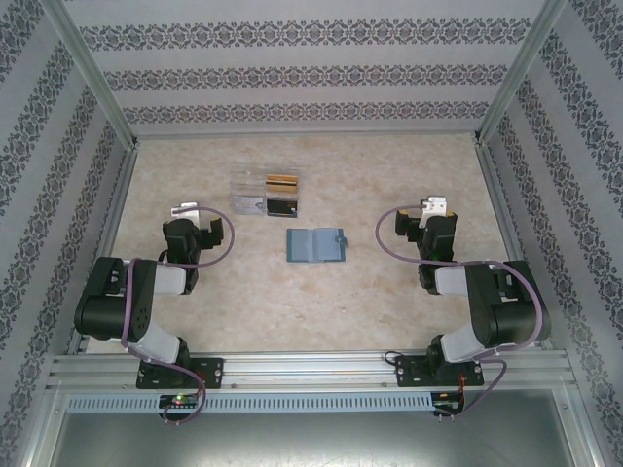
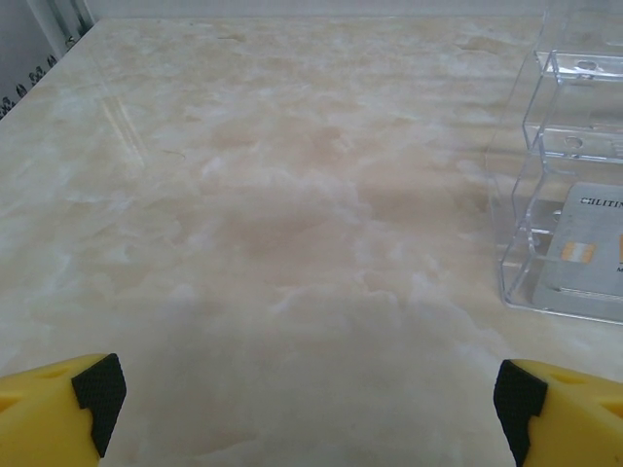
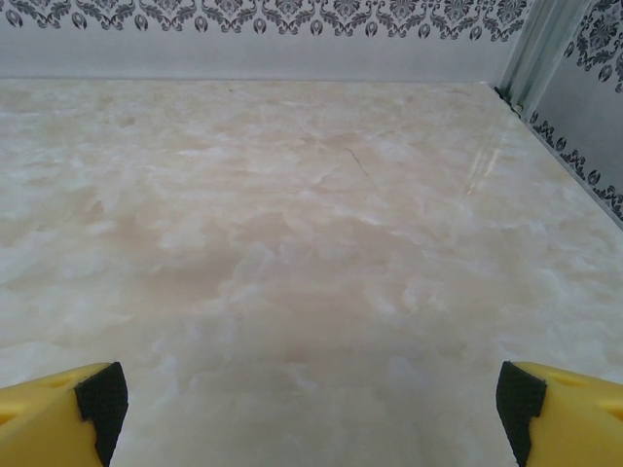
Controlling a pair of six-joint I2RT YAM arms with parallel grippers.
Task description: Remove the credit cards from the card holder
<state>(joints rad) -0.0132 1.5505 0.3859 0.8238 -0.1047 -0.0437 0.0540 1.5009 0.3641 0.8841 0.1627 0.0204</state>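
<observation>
Left fingers (image 2: pixel 58 413) and right fingers (image 3: pixel 58 413) gape wide, empty. The credit cards (image 1: pixel 282 182), likely light, stiff and slick, sit in a clear acrylic stand (image 1: pixel 248 179) just behind the open card holder (image 1: pixel 316 245); best pinched by an edge.

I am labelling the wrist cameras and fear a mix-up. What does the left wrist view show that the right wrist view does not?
Left wrist view: a clear tiered organizer at the right edge, a silver-grey credit card inside it. Right wrist view: a metal corner post and the back wall's floral band. Both: the marbled beige table, and at the bottom corners that gripper's own two fingers, yellow with black pads, wide apart, holding nothing.
</observation>
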